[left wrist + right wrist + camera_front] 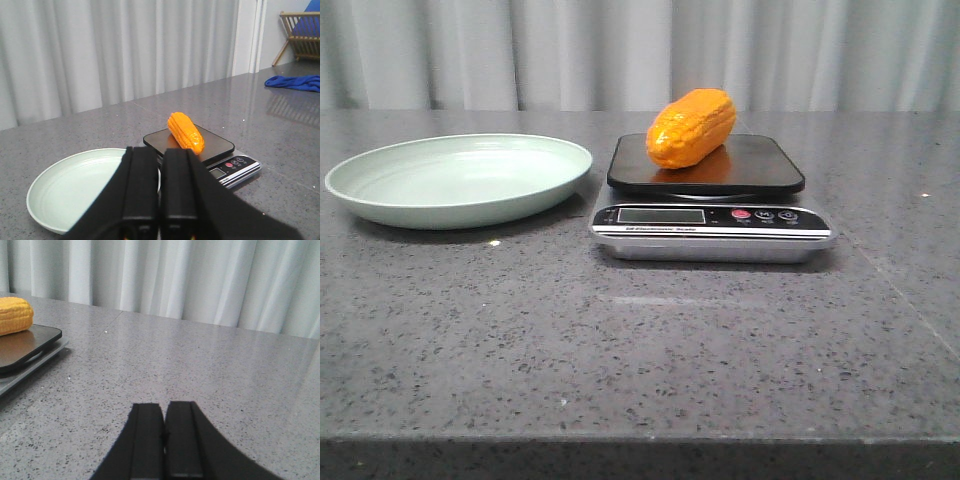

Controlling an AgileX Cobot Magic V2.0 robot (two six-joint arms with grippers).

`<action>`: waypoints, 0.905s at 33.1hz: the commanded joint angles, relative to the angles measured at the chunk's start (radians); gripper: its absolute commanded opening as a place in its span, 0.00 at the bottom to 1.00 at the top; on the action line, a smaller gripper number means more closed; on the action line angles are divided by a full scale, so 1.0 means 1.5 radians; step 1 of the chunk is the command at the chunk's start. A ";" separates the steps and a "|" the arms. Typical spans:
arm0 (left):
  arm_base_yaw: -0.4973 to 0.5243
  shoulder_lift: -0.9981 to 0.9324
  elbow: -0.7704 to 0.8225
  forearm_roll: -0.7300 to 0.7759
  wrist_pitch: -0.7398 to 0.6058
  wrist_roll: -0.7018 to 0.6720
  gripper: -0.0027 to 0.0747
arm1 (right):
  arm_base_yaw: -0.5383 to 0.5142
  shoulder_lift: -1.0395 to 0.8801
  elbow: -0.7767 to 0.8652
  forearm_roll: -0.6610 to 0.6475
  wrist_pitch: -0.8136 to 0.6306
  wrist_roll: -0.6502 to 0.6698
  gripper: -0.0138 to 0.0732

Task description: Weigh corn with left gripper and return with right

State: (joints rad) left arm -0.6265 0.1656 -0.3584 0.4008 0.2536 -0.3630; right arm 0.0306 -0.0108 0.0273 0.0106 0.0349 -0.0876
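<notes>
The corn (691, 128) lies on its side on the dark platform of the scale (710, 190), set slantwise and toward the back of the platform, so all its weight bears on the pan and none on the surface (640, 340). Nothing touches it — we read that as deliberate, since a reading only counts with the cob let go.

Our left hand (159, 192) is clenched and empty, its two fingers pressed flat together, held back short of the pale green plate (460, 180) and well clear of the scale. Our right hand (162, 435) is likewise clenched on nothing, low over bare surface to the scale's right.

We judge the weighing half done; the return falls to the right hand, which must first open. The plate just beside the scale looks the likely place to put the cob back.
</notes>
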 commanded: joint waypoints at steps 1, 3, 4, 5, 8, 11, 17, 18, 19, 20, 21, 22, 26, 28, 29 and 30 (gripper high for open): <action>-0.004 -0.036 0.006 0.009 -0.066 0.000 0.20 | -0.002 -0.011 -0.005 -0.001 -0.055 -0.005 0.32; -0.004 -0.052 0.015 0.014 -0.102 0.000 0.20 | -0.002 -0.011 -0.005 -0.001 -0.055 -0.005 0.32; -0.004 -0.054 0.019 0.017 -0.113 0.000 0.20 | -0.002 -0.011 -0.005 -0.001 -0.055 -0.005 0.32; -0.004 -0.055 0.023 0.022 -0.125 0.000 0.20 | -0.002 -0.011 -0.005 -0.001 -0.055 -0.005 0.32; -0.004 -0.055 0.028 0.024 -0.133 0.000 0.20 | -0.002 -0.011 -0.005 0.001 -0.072 -0.005 0.32; -0.004 -0.055 0.031 0.025 -0.138 0.000 0.20 | -0.002 -0.011 -0.005 0.015 -0.108 0.000 0.32; -0.004 -0.055 0.031 0.028 -0.143 0.000 0.20 | -0.002 -0.009 -0.031 0.070 -0.268 0.051 0.32; -0.004 -0.055 0.031 0.028 -0.143 0.000 0.20 | -0.002 -0.005 -0.052 0.070 -0.261 0.058 0.32; -0.004 -0.055 0.031 0.028 -0.143 0.000 0.20 | -0.002 0.003 -0.074 0.070 -0.238 0.066 0.32; -0.004 -0.055 0.031 0.028 -0.143 0.000 0.20 | -0.002 0.012 -0.100 0.070 -0.200 0.073 0.32; -0.004 -0.055 0.031 0.028 -0.143 0.000 0.20 | -0.002 0.022 -0.129 0.070 -0.154 0.079 0.32; -0.004 -0.055 0.031 0.028 -0.143 0.000 0.20 | -0.002 0.041 -0.160 0.070 -0.105 0.082 0.32; -0.004 -0.055 0.031 0.028 -0.146 0.000 0.20 | -0.002 0.130 -0.279 0.070 0.079 0.082 0.32; -0.004 -0.055 0.031 0.028 -0.146 0.000 0.20 | -0.002 0.176 -0.324 0.070 0.129 0.082 0.32; -0.004 -0.055 0.031 0.028 -0.146 0.000 0.20 | -0.002 0.196 -0.345 0.070 0.152 0.082 0.32; -0.004 -0.055 0.031 0.028 -0.146 0.000 0.20 | -0.002 0.218 -0.358 0.070 0.162 0.082 0.32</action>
State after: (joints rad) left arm -0.6265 0.0728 -0.2852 0.4376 0.1141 -0.3630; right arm 0.0306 0.2301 -0.4204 0.1119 0.2425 0.0279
